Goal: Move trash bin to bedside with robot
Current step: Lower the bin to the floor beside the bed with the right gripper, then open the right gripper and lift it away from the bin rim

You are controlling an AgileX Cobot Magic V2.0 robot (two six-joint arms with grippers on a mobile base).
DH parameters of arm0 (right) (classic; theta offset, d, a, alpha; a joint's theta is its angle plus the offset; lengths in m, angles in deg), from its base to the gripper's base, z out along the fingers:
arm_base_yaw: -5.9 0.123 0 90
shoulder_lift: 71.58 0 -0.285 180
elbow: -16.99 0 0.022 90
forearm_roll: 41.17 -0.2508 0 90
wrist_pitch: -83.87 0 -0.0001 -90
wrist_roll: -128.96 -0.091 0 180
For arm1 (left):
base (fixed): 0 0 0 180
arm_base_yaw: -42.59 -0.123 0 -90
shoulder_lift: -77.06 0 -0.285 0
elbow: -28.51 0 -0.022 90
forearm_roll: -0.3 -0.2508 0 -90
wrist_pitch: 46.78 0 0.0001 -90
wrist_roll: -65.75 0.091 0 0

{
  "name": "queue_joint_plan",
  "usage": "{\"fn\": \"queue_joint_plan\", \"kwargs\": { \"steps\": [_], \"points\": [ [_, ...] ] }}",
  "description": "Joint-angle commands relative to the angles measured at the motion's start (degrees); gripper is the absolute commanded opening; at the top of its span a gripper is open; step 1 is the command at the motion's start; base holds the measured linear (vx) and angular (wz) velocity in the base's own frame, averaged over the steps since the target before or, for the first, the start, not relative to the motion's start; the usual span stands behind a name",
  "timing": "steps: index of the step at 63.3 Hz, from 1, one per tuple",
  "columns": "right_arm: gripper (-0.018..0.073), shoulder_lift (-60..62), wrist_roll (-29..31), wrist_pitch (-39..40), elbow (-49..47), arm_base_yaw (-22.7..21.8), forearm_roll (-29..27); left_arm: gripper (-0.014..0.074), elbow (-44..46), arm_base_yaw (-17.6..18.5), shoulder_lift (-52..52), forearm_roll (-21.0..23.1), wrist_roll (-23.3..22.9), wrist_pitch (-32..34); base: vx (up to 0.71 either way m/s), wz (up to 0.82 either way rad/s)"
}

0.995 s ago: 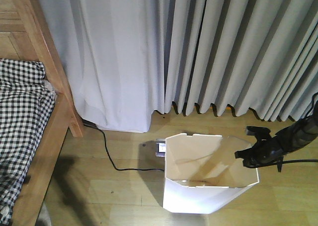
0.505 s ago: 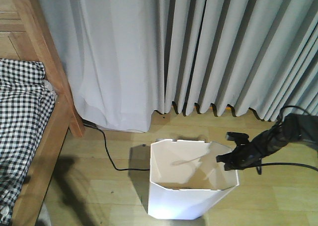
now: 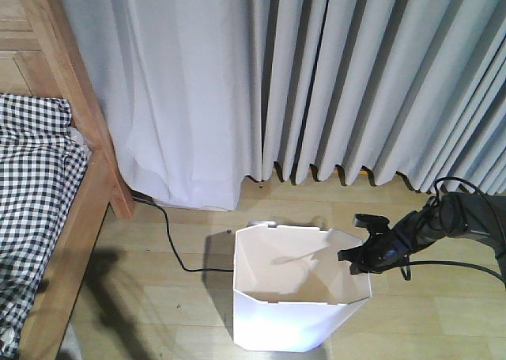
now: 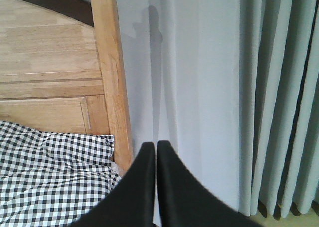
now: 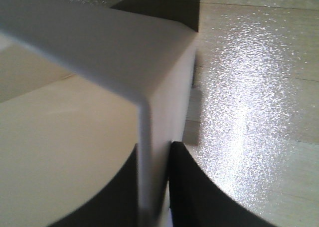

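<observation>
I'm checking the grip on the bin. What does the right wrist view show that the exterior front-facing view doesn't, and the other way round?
Only the right wrist view shows the right hand closed on the trash bin rim, one finger inside the wall and one outside.

Only the exterior view shows the whole bin standing on the wooden floor, the bed frame with checked bedding off to its left, the curtains and a black cable.

Both show the hand at the bin's rim, and the floor.
</observation>
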Motion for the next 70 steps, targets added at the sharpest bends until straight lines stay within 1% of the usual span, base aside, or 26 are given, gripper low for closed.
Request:
{"fn": "queue_joint_plan", "kwargs": {
  "steps": [1, 6, 11, 19, 26, 30, 40, 44, 49, 52, 56, 59, 61, 65, 70],
  "points": [
    [0.0110, 4.2, -0.8, -4.0, -1.3, 0.0, 0.3, -0.0006, 1.2, 0.0, 0.3, 0.3, -0.3, 4.1, 0.00, 0.00],
    [0.0164, 4.3, -2.6, -3.0, -1.3, 0.0, 0.8, -0.0006, 1.2, 0.0, 0.3, 0.3, -0.3, 4.1, 0.00, 0.00],
    [0.0241, 4.3, -3.4, -2.9, -1.3, -0.1, 0.8, -0.0006, 1.2, 0.0, 0.3, 0.3, -0.3, 4.1, 0.00, 0.00],
    [0.0386, 4.3, -3.3, -3.0, -1.3, -0.2, 1.1, -0.0006, 1.2, 0.0, 0.3, 0.3, -0.3, 4.1, 0.00, 0.00],
    [0.0471, 4.3, -2.4, -2.4, -1.3, -0.2, 1.0, -0.0006, 1.2, 0.0, 0.3, 0.3, -0.3, 4.1, 0.00, 0.00],
    [0.0484, 4.3, -2.4, -3.2, -1.3, -0.2, 1.0, -0.0006, 1.2, 0.0, 0.3, 0.3, -0.3, 4.1, 0.00, 0.00],
    [0.0480, 4.8, -2.8, -4.9, -1.3, -0.3, 1.0, -0.0006, 1.2, 0.0, 0.3, 0.3, -0.3, 4.1, 0.00, 0.00],
    [0.0476, 5.9, -4.8, -5.0, -1.2, -0.8, 0.9, -0.0006, 1.2, 0.0, 0.3, 0.3, -0.3, 4.1, 0.00, 0.00],
    [0.0476, 7.8, -5.5, -4.3, -0.1, -1.5, 1.6, -0.0006, 1.2, 0.0, 0.3, 0.3, -0.3, 4.1, 0.00, 0.00],
    [0.0476, 10.4, -6.0, -1.7, 2.6, -2.1, 1.1, -0.0006, 1.2, 0.0, 0.3, 0.3, -0.3, 4.1, 0.00, -0.01],
    [0.0476, 14.8, -6.9, 6.2, 9.4, -2.6, -0.8, -0.0006, 1.2, 0.0, 0.3, 0.3, -0.3, 4.1, 0.00, -0.01],
    [0.0476, 18.4, -6.1, 12.5, 15.1, -2.6, -2.2, -0.0006, 1.2, 0.0, 0.3, 0.3, -0.3, 4.1, 0.00, -0.01],
    [0.0476, 21.0, -4.6, 16.5, 19.0, -2.5, -2.4, -0.0006, 1.2, 0.0, 0.3, 0.3, -0.3, 4.1, 0.00, -0.01],
    [0.0476, 25.1, -0.1, 21.7, 25.7, -2.0, -2.1, -0.0006, 1.2, 0.0, 0.3, 0.3, -0.3, 4.1, 0.00, 0.00],
    [0.0476, 30.4, 5.2, 22.0, 31.8, -2.0, -2.1, -0.0006, 1.2, 0.0, 0.3, 0.3, -0.3, 4.1, 0.00, 0.00]
  ]
}}
